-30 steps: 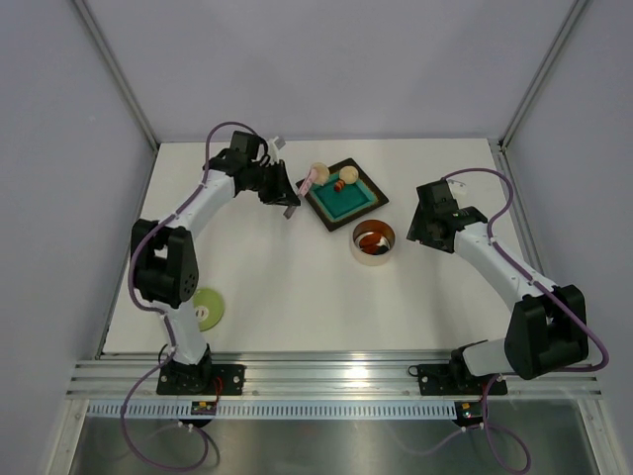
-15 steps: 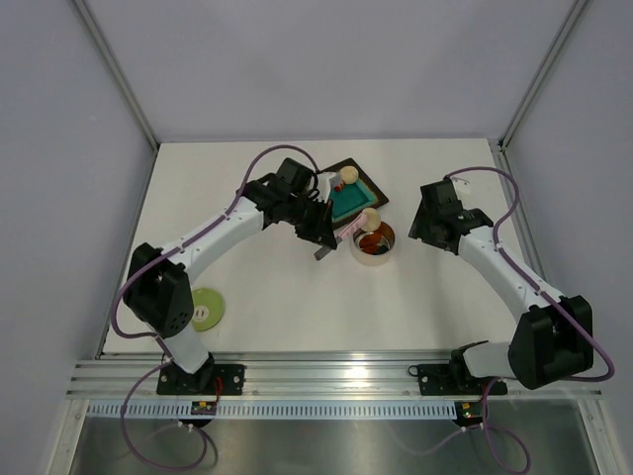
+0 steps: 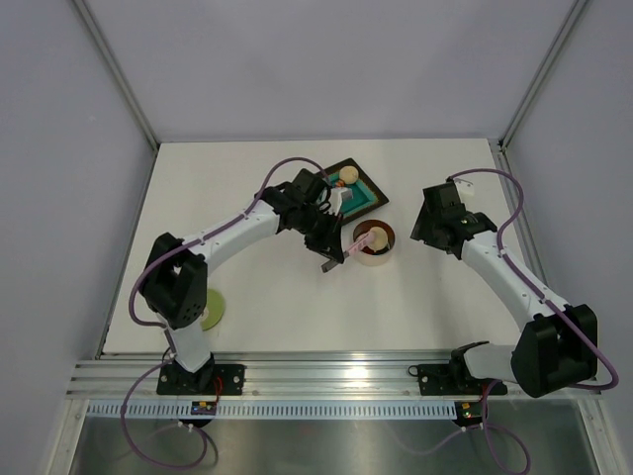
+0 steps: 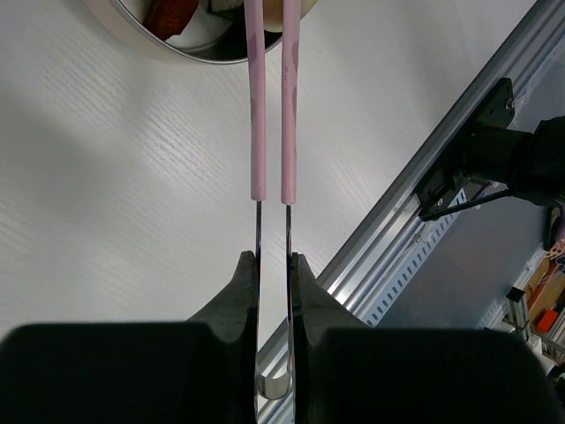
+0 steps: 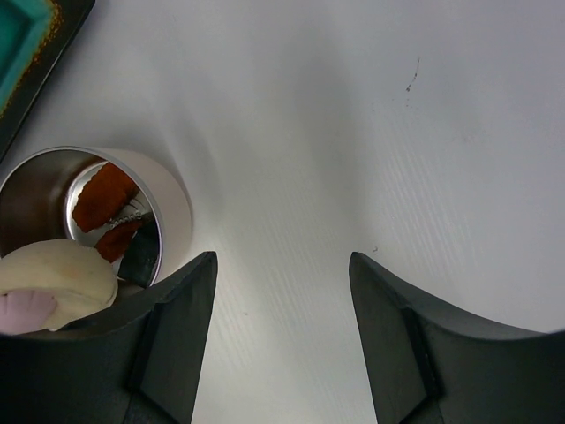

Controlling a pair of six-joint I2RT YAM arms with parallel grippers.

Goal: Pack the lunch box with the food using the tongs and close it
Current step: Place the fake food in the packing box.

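Observation:
My left gripper [image 3: 334, 246] [image 4: 272, 258] is shut on the metal handles of the pink tongs [image 3: 352, 240] [image 4: 256, 97]. The tongs reach over the round steel lunch box [image 3: 373, 255] [image 4: 132, 26] [image 5: 172, 208] and pinch a beige ball of food [image 3: 374, 237] [image 5: 57, 269] just above its opening. Red-orange pieces [image 5: 104, 196] lie inside the tin. Another beige ball [image 3: 347, 176] sits on the teal tray [image 3: 358, 198]. The pale green lid [image 3: 214, 310] lies at the near left, half hidden by the left arm. My right gripper [image 3: 426, 229] [image 5: 282, 265] hangs open and empty to the right of the tin.
The tray's dark rim [image 5: 35, 84] lies just behind the tin. A metal rail [image 4: 415, 203] runs along the near table edge. White table [image 3: 297, 297] stretches between the tin and the lid.
The left arm swung from the tray's left side rightward and nearer, carrying the ball in the tongs to the tin. The right arm hardly moved.

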